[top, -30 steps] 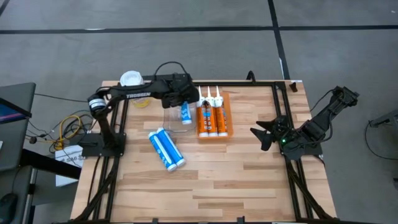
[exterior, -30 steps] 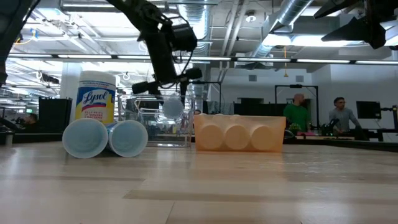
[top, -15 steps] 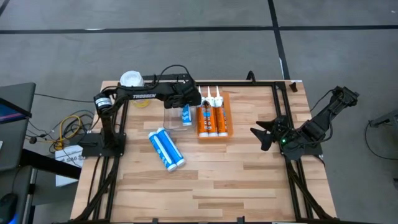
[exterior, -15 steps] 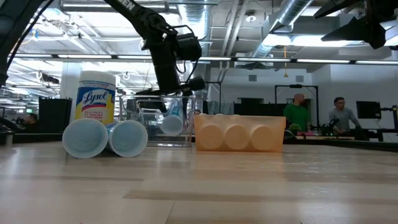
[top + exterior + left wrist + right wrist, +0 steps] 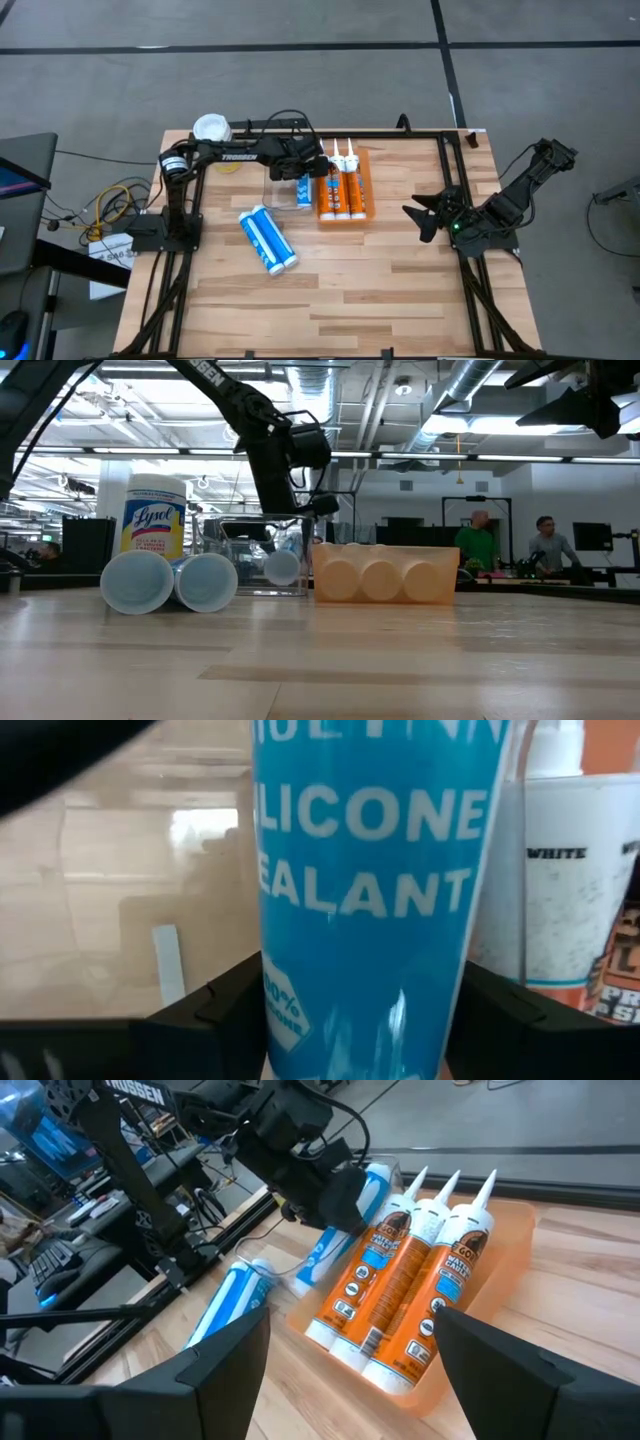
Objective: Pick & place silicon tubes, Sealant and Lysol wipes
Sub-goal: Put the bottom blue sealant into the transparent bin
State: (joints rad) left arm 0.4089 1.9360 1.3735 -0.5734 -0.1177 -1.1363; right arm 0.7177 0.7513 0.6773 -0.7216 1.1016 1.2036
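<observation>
The left gripper (image 5: 303, 178) hides much of the blue tube (image 5: 365, 890) it clasps inside the clear bin (image 5: 275, 188), two more blue tubes (image 5: 268, 240) lie nearby, three orange cartridges (image 5: 342, 185) fill a tray, the Lysol wipes (image 5: 154, 518) stand behind, and the right gripper (image 5: 415, 218) waits open.

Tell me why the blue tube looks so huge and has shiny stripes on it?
In the left wrist view the blue silicone tube sits right against the camera between the left gripper's fingers, so it fills the picture; pale streaks of glare run down its glossy skin. In the high view the same tube looks small.
</observation>
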